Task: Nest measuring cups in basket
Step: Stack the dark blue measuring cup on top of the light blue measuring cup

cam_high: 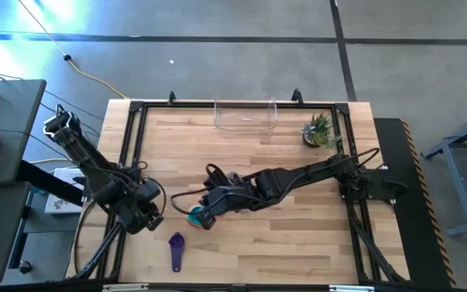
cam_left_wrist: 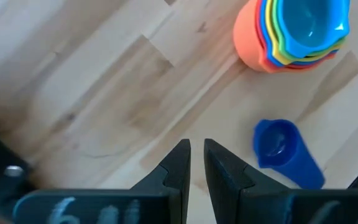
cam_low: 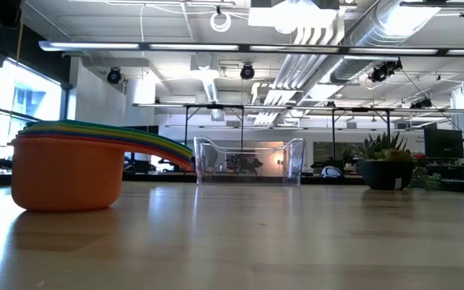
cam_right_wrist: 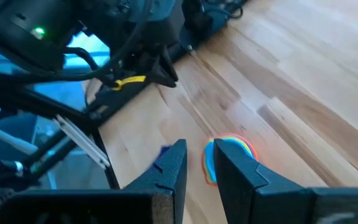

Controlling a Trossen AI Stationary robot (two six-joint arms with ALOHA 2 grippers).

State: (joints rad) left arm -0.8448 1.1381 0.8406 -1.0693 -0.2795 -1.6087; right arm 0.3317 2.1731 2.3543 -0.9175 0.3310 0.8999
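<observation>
From overhead, the counter (cam_high: 282,243) held the clear basket (cam_high: 246,116) at its twelve o'clock edge, empty as far as I could see, with a potted plant (cam_high: 319,130) just to its right. The right end effector (cam_high: 202,217) reached across to about seven o'clock of centre and hovered at the nested stack of measuring cups (cam_high: 194,214). The purple cup (cam_high: 176,250) lay alone toward six o'clock, near the front edge. The left end effector (cam_high: 147,219) waited over the counter's nine o'clock side.

At counter height, the stack (cam_low: 67,169) stood upright, orange on the outside, its handles fanned toward the basket (cam_low: 250,161), which sat well apart behind it.

Through the left wrist camera, the left fingers (cam_left_wrist: 178,168) were nearly pressed together on nothing. The stack (cam_left_wrist: 294,31) showed teal innermost, and a blue piece (cam_left_wrist: 281,149), probably the lone cup, lay near it.

Through the right wrist camera, the right fingers (cam_right_wrist: 176,165) stood a narrow slit apart and empty, with the stack (cam_right_wrist: 229,152) just beyond the tips.

I judged the step was fetching the last loose cup. To do it well, the right arm should spread its fingers before descending, pinch the flat handle rather than the bowl, lift straight up, and keep clear of the stack so it is not knocked over.
</observation>
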